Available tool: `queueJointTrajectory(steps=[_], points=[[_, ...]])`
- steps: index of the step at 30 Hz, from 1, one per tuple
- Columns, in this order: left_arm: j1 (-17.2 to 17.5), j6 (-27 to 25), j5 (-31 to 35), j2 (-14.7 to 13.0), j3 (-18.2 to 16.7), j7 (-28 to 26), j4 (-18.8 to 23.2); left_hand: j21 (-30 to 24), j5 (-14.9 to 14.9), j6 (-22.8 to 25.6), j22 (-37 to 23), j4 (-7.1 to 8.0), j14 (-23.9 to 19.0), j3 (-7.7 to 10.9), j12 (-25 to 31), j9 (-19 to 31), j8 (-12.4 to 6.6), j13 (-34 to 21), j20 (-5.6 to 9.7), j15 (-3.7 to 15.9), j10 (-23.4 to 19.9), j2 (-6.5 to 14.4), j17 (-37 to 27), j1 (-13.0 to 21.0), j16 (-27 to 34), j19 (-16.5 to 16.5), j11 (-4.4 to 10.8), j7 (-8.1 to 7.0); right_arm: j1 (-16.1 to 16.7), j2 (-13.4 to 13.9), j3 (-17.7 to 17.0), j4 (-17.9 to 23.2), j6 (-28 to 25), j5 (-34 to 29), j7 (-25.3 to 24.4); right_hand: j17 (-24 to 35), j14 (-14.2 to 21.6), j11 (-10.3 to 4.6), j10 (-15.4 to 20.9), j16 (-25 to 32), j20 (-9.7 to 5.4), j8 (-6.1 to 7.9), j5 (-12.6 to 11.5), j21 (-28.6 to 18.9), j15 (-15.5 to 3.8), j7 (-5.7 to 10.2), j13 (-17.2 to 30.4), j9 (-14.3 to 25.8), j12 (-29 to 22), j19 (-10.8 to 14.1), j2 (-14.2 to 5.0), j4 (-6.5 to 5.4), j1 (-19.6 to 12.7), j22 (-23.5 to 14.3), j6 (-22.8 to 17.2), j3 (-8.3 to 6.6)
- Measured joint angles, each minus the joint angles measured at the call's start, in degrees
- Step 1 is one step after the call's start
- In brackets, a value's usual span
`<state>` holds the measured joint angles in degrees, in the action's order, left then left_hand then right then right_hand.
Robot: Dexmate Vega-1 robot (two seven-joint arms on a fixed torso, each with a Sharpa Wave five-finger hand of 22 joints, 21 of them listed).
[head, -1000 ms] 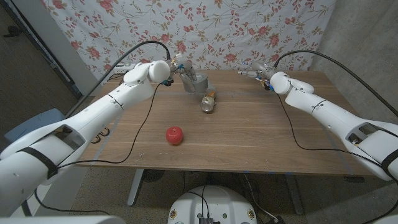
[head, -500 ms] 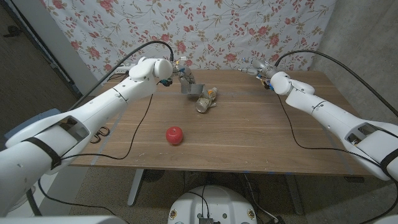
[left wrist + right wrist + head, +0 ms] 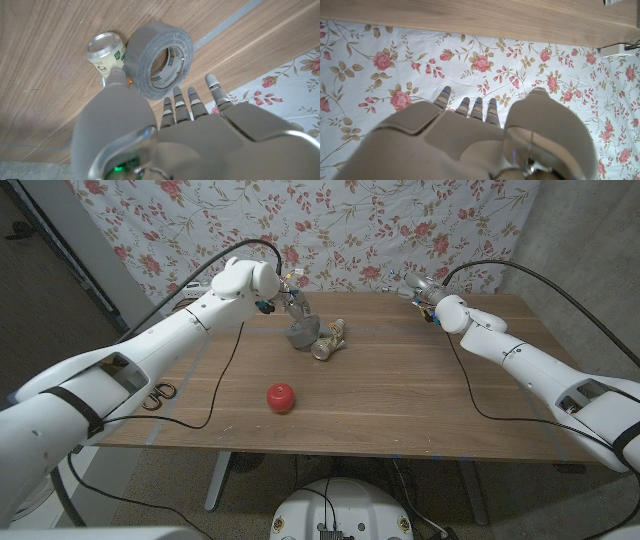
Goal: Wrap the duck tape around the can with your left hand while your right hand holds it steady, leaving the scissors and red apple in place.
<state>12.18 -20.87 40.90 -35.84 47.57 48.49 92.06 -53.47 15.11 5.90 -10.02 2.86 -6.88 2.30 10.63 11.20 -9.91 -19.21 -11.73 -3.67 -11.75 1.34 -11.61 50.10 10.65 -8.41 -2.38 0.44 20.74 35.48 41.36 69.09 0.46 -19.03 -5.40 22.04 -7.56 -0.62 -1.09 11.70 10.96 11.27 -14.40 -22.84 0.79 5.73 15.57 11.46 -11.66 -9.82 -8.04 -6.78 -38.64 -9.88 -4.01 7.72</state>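
A grey duct tape roll [image 3: 302,335] [image 3: 159,60] stands tilted on the wooden table [image 3: 400,400], touching a small can [image 3: 327,345] [image 3: 106,50] that lies on its side just to its right. My left hand [image 3: 290,302] [image 3: 165,130] reaches down onto the roll, thumb at one side of its rim and fingertips [image 3: 176,100] at the other. My right hand [image 3: 415,285] [image 3: 470,130] hovers at the table's far edge, well right of the can, fingers apart, holding nothing. The red apple [image 3: 281,396] sits front of centre. The scissors [image 3: 157,394] lie at the table's left edge.
A floral cloth [image 3: 400,230] [image 3: 470,65] hangs behind the table. Black cables [image 3: 225,380] trail from both arms across the tabletop. A grey strip [image 3: 235,22] is stuck on the wood near the roll.
My left hand has carried the tape roll from above the can down to the table on the can's left side. The can has turned slightly. My right hand has barely moved.
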Motion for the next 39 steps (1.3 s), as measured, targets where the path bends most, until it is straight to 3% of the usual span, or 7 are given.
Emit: queueJointTrajectory(steps=[5,7,9,18,21,31,39], points=[[3.2,-0.6,-3.2,-1.0,-4.3,-2.8,2.9,1.9,0.0,-2.6,-0.2,1.52,2.0,-1.11,0.0,-0.2,0.0,0.5,-0.23,-0.75,3.1,0.9,0.0,-2.6,0.0,-1.4,-0.95,-0.57,0.7,0.2,-0.8,0.8,0.4,1.1,-0.2,-0.3,0.2,0.0,0.0,0.0,-0.32,0.0,0.0,0.0,-0.22,-0.1,-0.2,0.0,0.0,0.3,0.16,0.0,0.3,0.0,-0.5,0.0],[3.3,-0.7,-4.5,-1.0,-4.5,-4.2,3.0,2.5,0.0,-3.1,-0.3,2.06,2.4,-1.32,0.0,-0.3,0.0,0.6,-0.23,-0.5,3.9,1.3,0.0,-3.3,0.0,-1.4,-1.14,-1.07,1.1,0.2,-1.2,1.0,0.7,1.5,-0.2,-0.4,0.4,0.0,0.0,0.1,-0.56,0.0,0.0,0.0,-0.38,0.0,-0.2,0.0,0.0,1.0,0.25,0.0,0.4,0.0,-0.6,0.0],[6.3,-0.7,-6.8,-1.8,-7.9,-7.2,5.1,2.9,0.0,-3.5,-0.3,2.37,2.9,-1.63,0.0,-0.3,0.0,0.8,-0.23,-0.85,4.7,1.4,0.0,-4.0,0.0,-1.4,-1.51,-1.47,1.3,0.2,-1.5,1.1,1.2,2.4,-0.2,-0.5,0.6,0.11,0.1,0.4,-0.73,0.0,0.0,0.0,-0.19,0.0,-0.4,0.0,0.0,1.8,0.52,0.0,0.7,0.0,-0.6,0.0],[13.1,1.5,-15.5,-3.7,-14.9,-18.0,8.8,5.2,-0.7,-7.2,-0.3,3.96,5.8,-2.72,0.0,-0.6,0.0,1.7,-0.23,-1.05,8.8,2.7,-0.1,-7.5,0.0,-1.4,-1.12,-4.33,2.5,-0.3,-3.7,1.1,4.1,6.6,0.4,-1.3,1.8,0.14,1.2,0.5,-1.85,0.43,0.0,0.0,0.01,-0.01,-0.7,0.0,0.0,4.8,0.54,0.0,1.4,0.0,-1.2,0.0],[15.6,3.2,-19.2,-3.9,-17.3,-22.5,9.5,5.4,-0.8,-7.3,-0.3,4.19,5.8,-2.96,0.0,-0.6,0.0,1.9,-0.23,-1.05,9.1,2.5,-0.1,-7.7,0.0,-1.4,-1.19,-4.43,2.8,-0.8,-4.5,0.5,5.4,8.5,0.9,-1.7,2.7,0.19,1.2,0.9,-2.18,0.43,0.0,-0.3,0.0,-0.01,-1.0,0.0,0.0,6.2,0.9,0.22,1.8,0.0,-1.2,0.23],[22.9,11.3,-31.5,-3.3,-24.1,-34.9,7.9,5.9,-0.8,-7.6,-0.3,4.66,6.1,-3.44,0.0,-0.8,-0.14,2.2,-0.23,-0.73,9.4,2.3,0.2,-9.1,0.0,-1.4,-1.5,-5.37,3.1,-3.1,-7.0,-3.4,11.2,16.4,3.4,-2.6,4.4,0.36,1.7,1.3,-3.07,0.43,0.0,-0.9,-0.49,0.1,-1.5,0.0,-0.5,10.2,1.44,0.42,2.6,0.0,-2.0,0.42],[25.1,19.3,-41.0,-2.4,-26.2,-39.3,4.4,6.5,-1.2,-7.8,-0.3,4.9,6.7,-3.67,0.0,-0.8,-0.14,2.5,-0.23,-0.74,9.7,2.2,0.2,-9.8,0.0,-1.4,-1.81,-5.59,3.1,-5.0,-9.0,-6.8,15.2,23.5,5.8,-3.2,6.1,0.61,2.9,1.7,-2.95,0.43,0.0,-1.1,-0.8,-0.15,-1.7,-0.3,-0.5,12.4,1.81,0.39,3.6,0.0,-2.2,0.89]])
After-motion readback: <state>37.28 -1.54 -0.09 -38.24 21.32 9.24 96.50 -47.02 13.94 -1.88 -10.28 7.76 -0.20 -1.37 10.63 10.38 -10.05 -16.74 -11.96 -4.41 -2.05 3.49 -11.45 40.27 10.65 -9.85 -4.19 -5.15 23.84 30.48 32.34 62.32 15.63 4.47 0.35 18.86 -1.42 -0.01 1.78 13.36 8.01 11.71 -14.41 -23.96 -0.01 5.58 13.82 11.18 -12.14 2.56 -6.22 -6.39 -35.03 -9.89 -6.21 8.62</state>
